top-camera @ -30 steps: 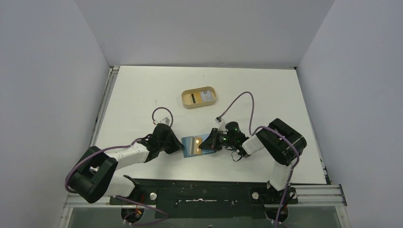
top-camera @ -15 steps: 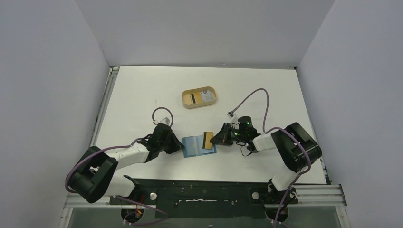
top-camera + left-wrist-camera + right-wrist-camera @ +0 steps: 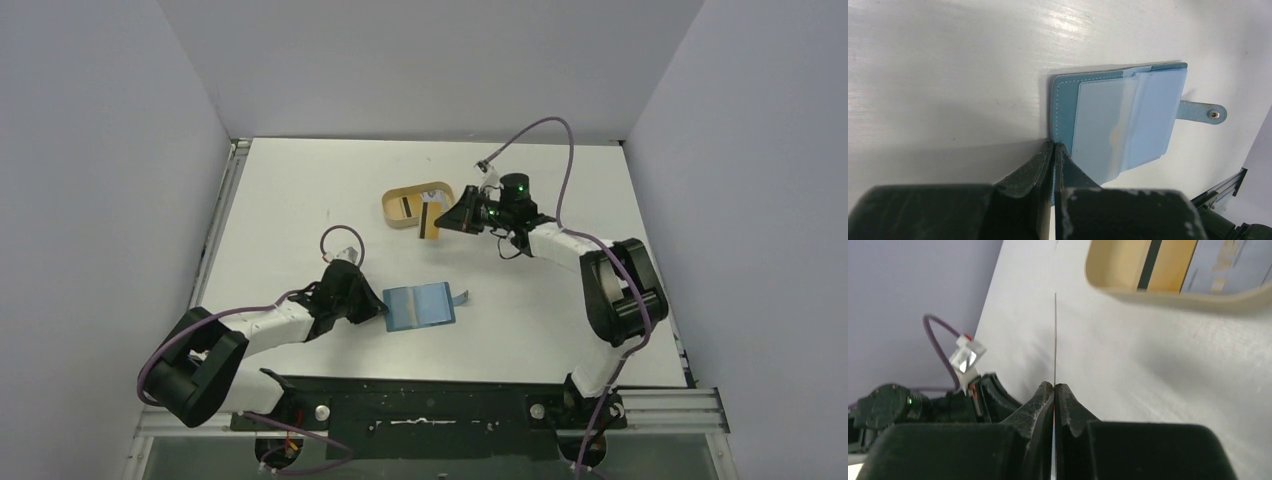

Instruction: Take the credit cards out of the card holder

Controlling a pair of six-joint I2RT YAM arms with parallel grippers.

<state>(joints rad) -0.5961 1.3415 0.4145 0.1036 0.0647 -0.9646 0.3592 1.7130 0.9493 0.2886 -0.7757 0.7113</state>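
Working over a white table (image 3: 300,200). Showing a tan tray (image 3: 388,208) toward twelve o'clock, two cards lying inside. Pinning the open card holder (image 3: 420,306) near centre, at six o'clock of the tray, left gripper (image 3: 378,308) clamped on its nine o'clock cover edge. Holding one credit card (image 3: 428,222) in the right gripper (image 3: 445,218), jaws closed on it, at the tray's six o'clock rim. Judging it light, stiff, thin and slick: pinching one long edge firmly, releasing low.
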